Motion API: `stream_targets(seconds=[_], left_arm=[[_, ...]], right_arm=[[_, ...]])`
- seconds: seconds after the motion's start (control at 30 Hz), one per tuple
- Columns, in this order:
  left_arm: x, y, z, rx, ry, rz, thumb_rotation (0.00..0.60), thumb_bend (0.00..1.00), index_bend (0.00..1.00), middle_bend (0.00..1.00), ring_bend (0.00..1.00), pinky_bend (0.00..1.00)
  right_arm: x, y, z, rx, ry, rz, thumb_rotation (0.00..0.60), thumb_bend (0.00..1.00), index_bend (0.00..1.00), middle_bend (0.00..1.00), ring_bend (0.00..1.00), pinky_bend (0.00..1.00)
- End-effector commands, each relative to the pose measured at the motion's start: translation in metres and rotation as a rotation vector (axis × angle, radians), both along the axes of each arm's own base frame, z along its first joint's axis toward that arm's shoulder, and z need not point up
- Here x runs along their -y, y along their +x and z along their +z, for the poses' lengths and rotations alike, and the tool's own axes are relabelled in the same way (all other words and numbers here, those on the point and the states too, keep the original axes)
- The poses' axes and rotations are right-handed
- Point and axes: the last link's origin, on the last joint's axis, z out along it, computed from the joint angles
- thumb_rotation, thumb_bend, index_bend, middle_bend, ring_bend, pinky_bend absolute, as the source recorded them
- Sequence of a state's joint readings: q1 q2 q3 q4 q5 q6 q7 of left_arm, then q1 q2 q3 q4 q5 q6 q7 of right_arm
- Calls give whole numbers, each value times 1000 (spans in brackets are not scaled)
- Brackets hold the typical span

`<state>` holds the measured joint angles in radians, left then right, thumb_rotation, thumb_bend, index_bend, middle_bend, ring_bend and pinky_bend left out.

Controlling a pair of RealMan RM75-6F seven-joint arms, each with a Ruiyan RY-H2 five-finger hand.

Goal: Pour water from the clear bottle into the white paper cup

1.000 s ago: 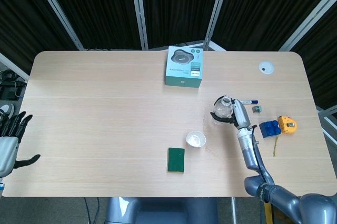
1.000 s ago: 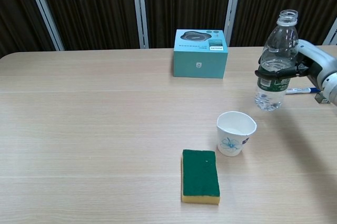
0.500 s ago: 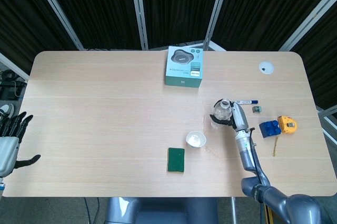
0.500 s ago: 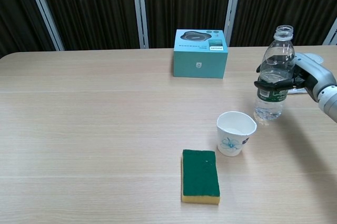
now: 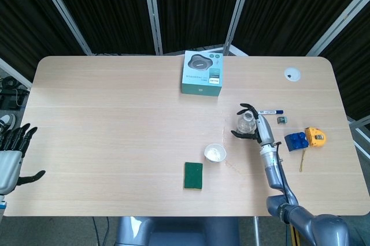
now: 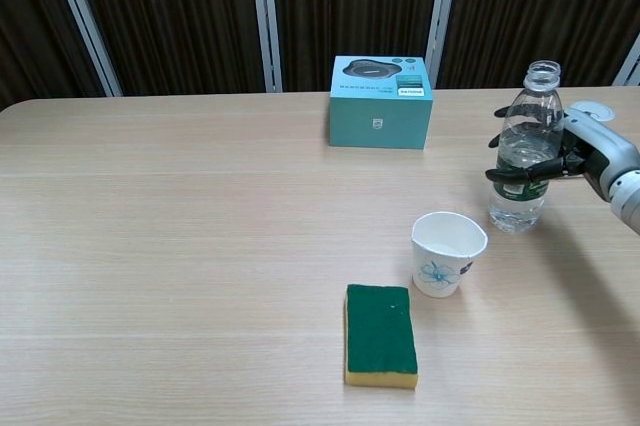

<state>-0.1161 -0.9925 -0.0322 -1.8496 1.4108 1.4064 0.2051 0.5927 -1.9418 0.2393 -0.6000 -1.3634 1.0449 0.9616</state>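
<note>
The clear bottle (image 6: 522, 161) stands upright and uncapped on the table, part full of water, just right of and behind the white paper cup (image 6: 447, 252). My right hand (image 6: 572, 154) is beside the bottle on its right, its fingers (image 5: 241, 107) spread loosely around the bottle without gripping it. In the head view the bottle (image 5: 247, 122) sits between those spread fingers, and the cup (image 5: 215, 153) is down and to the left of it. My left hand (image 5: 11, 153) hovers off the table's left edge, fingers apart and holding nothing.
A green and yellow sponge (image 6: 381, 334) lies in front of the cup. A teal box (image 6: 381, 101) stands at the back. To the right are a pen (image 5: 270, 111), a blue block (image 5: 296, 141), a yellow tape measure (image 5: 315, 137) and a white disc (image 5: 292, 74).
The bottle came down from above the table and now stands on it. My right hand's fingers have spread away from the bottle. The left hand has not moved.
</note>
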Motion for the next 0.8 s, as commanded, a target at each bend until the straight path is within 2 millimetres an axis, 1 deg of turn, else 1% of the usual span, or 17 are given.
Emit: stream_targets(seconds=[0.03,0.07,0.13,0.2,0.27,0.43,0.57,0.7,0.8], left_arm=[[0,0,0,0,1,-1,600,0,0,0,0,0],[0,0,0,0,1,-1,600,0,0,0,0,0],[0,0,0,2,-1,-2,600,0,0,0,0,0],[0,1,1,3,-1,-4,600,0,0,0,0,0],[1,1,1,5,-1,-5,600,0,0,0,0,0],[3,2,3,11,0,-12,600,0,0,0,0,0],[5,4,5,20,0,-22,600,0,0,0,0,0],[8,7,7,30,0,-35,600,0,0,0,0,0],[11,9,10,40,2,-44,600,0,0,0,0,0]], right_arm=[[0,-1,2,-1,1,5,600,0,100,222,177,169],[0,-1,2,-2,1,6,600,0,79,197,154,139],[1,-1,5,-7,-1,14,600,0,23,116,82,52],[2,-2,9,-14,5,20,600,0,1,45,23,6],[3,-4,13,-32,16,30,600,0,0,7,0,0],[1,-13,28,-116,68,58,600,0,0,0,0,0],[-4,-23,46,-212,98,73,600,0,0,0,0,0],[-14,-31,64,-319,119,98,600,0,0,0,0,0],[-25,-39,78,-399,131,106,600,0,0,0,0,0]])
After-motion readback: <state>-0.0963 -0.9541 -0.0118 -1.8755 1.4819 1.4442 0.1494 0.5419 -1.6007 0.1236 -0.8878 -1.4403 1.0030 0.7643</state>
